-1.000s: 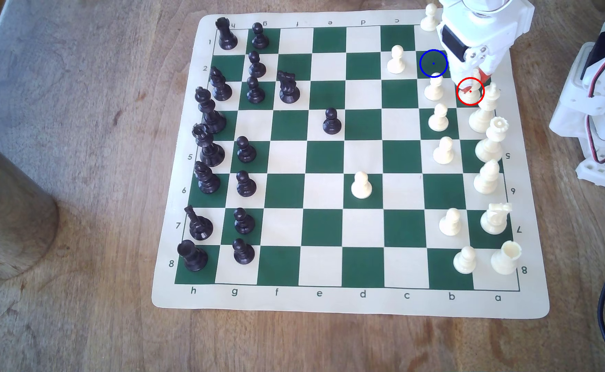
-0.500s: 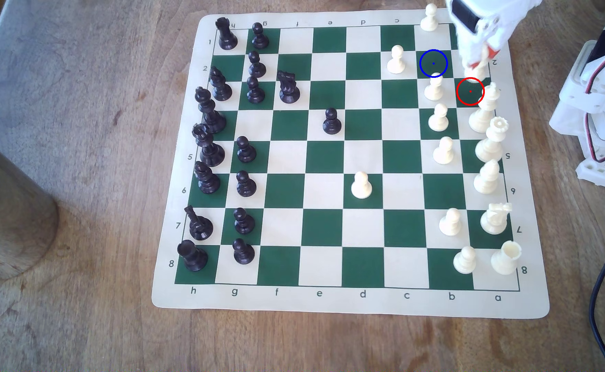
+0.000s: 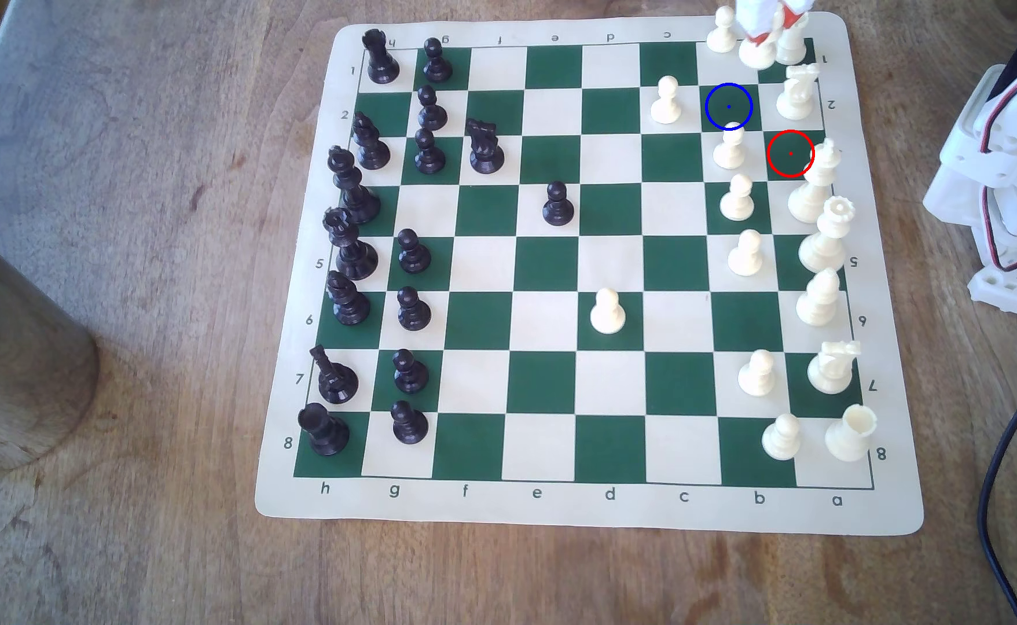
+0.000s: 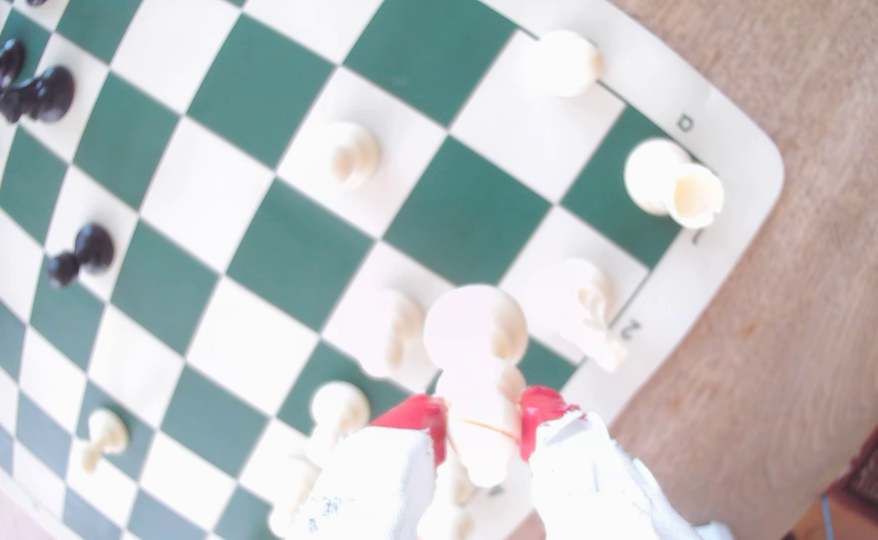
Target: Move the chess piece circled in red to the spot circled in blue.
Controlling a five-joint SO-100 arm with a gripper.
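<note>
- The claw point(image 4: 483, 420) is clamped on the chess piece point(image 4: 478, 363): in the wrist view its two red-tipped fingers point(image 4: 421, 418) press on either side of the slim cream body, and the round base hangs out beyond the tips, over the board.
- In the exterior view the claw point(image 3: 761, 39) sits at the top edge of the frame over the far corner of the chessboard point(image 3: 584, 505), the chess piece point(image 3: 757, 55) dangling below the red tips.
- The spot point(image 3: 728, 106) — a dark green square with a blue ring and centre dot — lies just below the claw in the exterior view and slightly toward that view's left; no piece stands on it.
- The red-ringed square point(image 3: 790, 154) lies further below the claw, a little to the exterior view's right, and is bare.
- A white pawn point(image 3: 722, 30) stands just beside the claw on the exterior view's left; a white rook point(image 3: 793, 42) stands close on its right.
- A white knight point(image 3: 797, 93) stands just below the claw toward the exterior view's right, between the claw and the red-ringed square.
- Another white pawn point(image 3: 666, 100) stands one square beyond the spot, toward the exterior view's left.
- The black pieces point(image 3: 373, 180) line the side of the board well apart from the claw — the exterior view's left.
- The arm's white base point(image 3: 1011, 198) stands off the board at the exterior view's right.
</note>
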